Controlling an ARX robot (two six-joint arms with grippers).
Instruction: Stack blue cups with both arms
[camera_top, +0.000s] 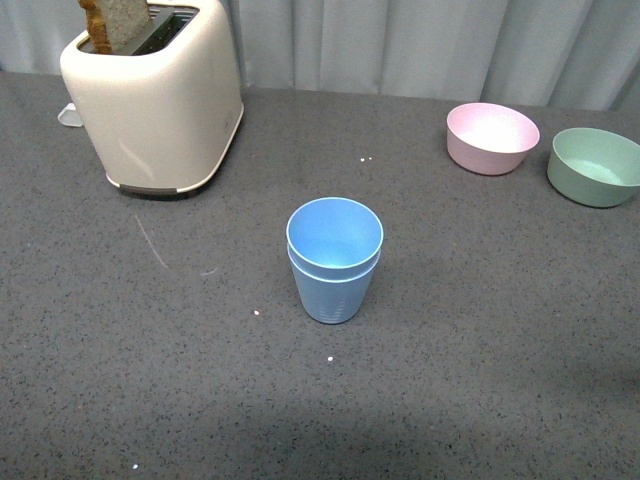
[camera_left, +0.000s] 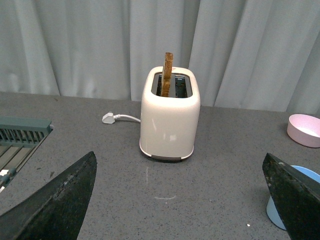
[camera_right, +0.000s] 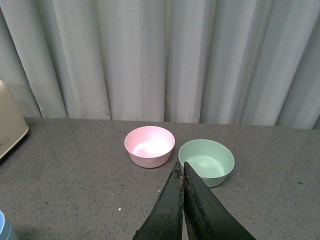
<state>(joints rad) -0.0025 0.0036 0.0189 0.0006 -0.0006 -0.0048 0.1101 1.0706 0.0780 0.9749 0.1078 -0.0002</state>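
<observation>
Two blue cups (camera_top: 333, 262) stand upright in the middle of the grey table, one nested inside the other, with the inner rim a little above the outer one. Neither arm shows in the front view. In the left wrist view my left gripper (camera_left: 180, 172) is open, its fingers far apart over bare table, and the cups (camera_left: 289, 202) show partly behind one finger. In the right wrist view my right gripper (camera_right: 181, 165) is shut with nothing between its fingers, and a sliver of the cups (camera_right: 5, 227) sits at the frame's edge.
A cream toaster (camera_top: 155, 95) with a slice of toast stands at the back left, its plug (camera_left: 109, 118) lying beside it. A pink bowl (camera_top: 491, 137) and a green bowl (camera_top: 594, 165) sit at the back right. A grey rack (camera_left: 20, 137) shows in the left wrist view.
</observation>
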